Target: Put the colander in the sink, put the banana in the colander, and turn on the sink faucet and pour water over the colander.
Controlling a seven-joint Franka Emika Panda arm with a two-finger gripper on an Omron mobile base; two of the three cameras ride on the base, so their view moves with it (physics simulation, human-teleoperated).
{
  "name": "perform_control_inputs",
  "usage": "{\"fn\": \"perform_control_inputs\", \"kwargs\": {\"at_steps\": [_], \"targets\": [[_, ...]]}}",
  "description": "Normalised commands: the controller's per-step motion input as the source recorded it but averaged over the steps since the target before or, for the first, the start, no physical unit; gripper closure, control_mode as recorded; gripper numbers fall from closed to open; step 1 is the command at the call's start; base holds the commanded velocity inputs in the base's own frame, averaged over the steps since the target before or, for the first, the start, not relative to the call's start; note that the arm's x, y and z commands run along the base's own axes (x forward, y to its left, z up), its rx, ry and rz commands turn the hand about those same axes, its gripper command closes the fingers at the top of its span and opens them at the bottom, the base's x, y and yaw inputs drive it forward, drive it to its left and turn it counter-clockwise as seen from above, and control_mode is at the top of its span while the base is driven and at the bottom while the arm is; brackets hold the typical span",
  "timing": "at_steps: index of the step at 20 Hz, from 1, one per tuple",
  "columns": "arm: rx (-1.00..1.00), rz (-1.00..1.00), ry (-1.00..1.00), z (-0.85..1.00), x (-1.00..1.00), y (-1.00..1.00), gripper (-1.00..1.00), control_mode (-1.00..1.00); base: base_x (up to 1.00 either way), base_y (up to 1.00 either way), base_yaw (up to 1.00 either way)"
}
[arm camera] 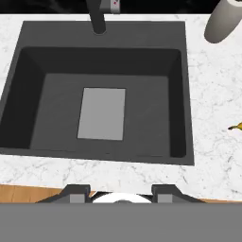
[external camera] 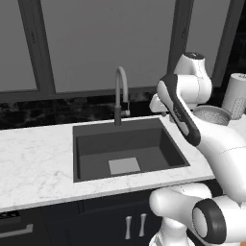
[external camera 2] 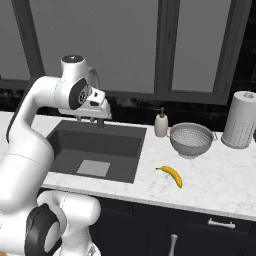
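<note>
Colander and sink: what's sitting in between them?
In the right base view, a small white soap dispenser stands on the marble counter between the sink and the colander, near the back. Farther forward, that stretch is bare.

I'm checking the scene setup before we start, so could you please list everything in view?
sink: one, dark grey with a lighter square patch on its floor, set in the counter.
sink faucet: one, grey gooseneck, behind the sink.
colander: one, silver-grey, on the counter right of the sink.
banana: one, yellow, on the counter in front of the colander.
soap dispenser: one, cream, between sink and colander.
dotted cylinder: one, white, far right.
counter: white marble.
gripper: one, over the sink, jaws apart, holding nothing.
</note>
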Motion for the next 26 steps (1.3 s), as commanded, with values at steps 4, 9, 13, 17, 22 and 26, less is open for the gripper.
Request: {"fn": "perform_control_inputs", "kwargs": {"at_steps": [4, 9, 13, 17, 22, 26], "targets": [[0.01, 0.0, -0.03, 0.0, -0.04, -0.25, -1.0, -1.0, 0.0, 0.0, 0.0], [0.0, 0.0, -0.11, 0.0, -0.01, -0.9, -1.0, -1.0, 0.0, 0.0, 0.0], [0.0, 0.0, 0.0, 0.0, 0.0, -1.0, -1.0, -1.0, 0.0, 0.0, 0.0], [0.0, 0.0, 0.0, -0.04, 0.0, -1.0, -1.0, -1.0, 0.0, 0.0, 0.0], [-0.04, 0.0, 0.02, -0.11, 0.05, -0.96, -1.0, -1.0, 0.0, 0.0, 0.0], [-0.05, 0.0, 0.01, -0.2, 0.18, -0.73, -1.0, -1.0, 0.0, 0.0, 0.0]]}}
